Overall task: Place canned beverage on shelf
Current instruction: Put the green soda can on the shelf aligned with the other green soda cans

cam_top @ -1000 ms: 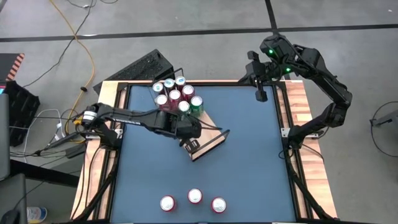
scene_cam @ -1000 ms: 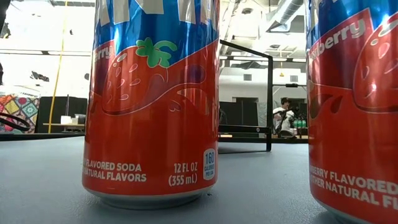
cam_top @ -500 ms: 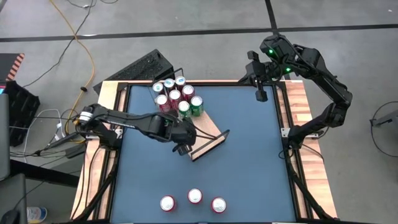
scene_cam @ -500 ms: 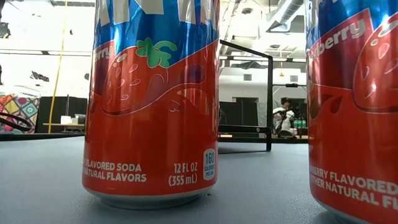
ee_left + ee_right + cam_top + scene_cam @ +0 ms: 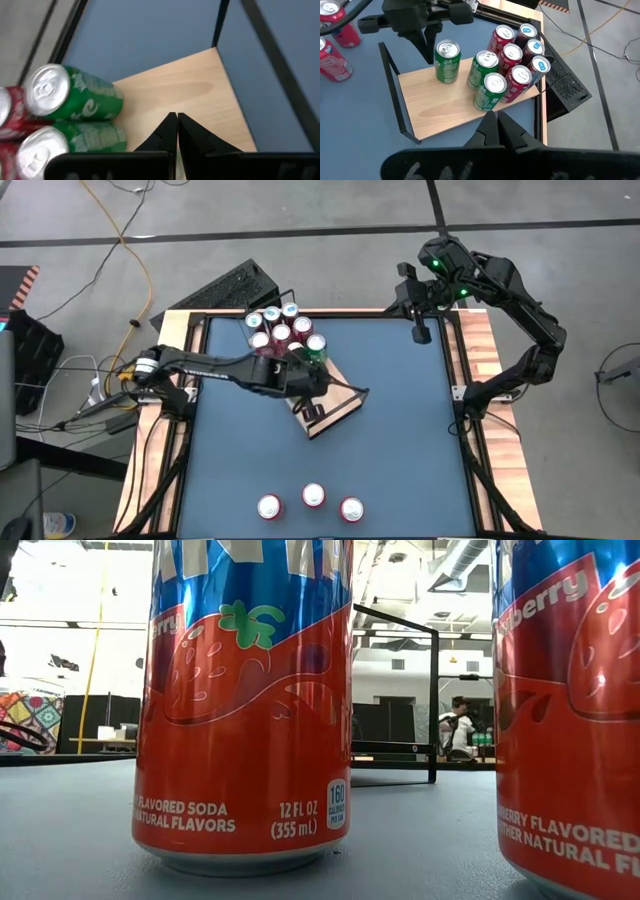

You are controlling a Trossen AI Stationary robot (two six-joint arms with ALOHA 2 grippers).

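Left gripper (image 5: 312, 402) over bare end of shelf (image 5: 340, 395), jaws pinched fully together, holding nothing as far as we see. Shelf sits angled at back of blue desk (image 5: 400, 440), nine cans (image 5: 502, 62) bunched on its far end, reds and greens. Green can (image 5: 70, 95) just beside our left jaws, not touching. Three red cans (image 5: 312, 502) in row near front edge of desk, well apart from shelf. Right gripper (image 5: 420, 332) parked over back right corner, jaws closed too, empty.
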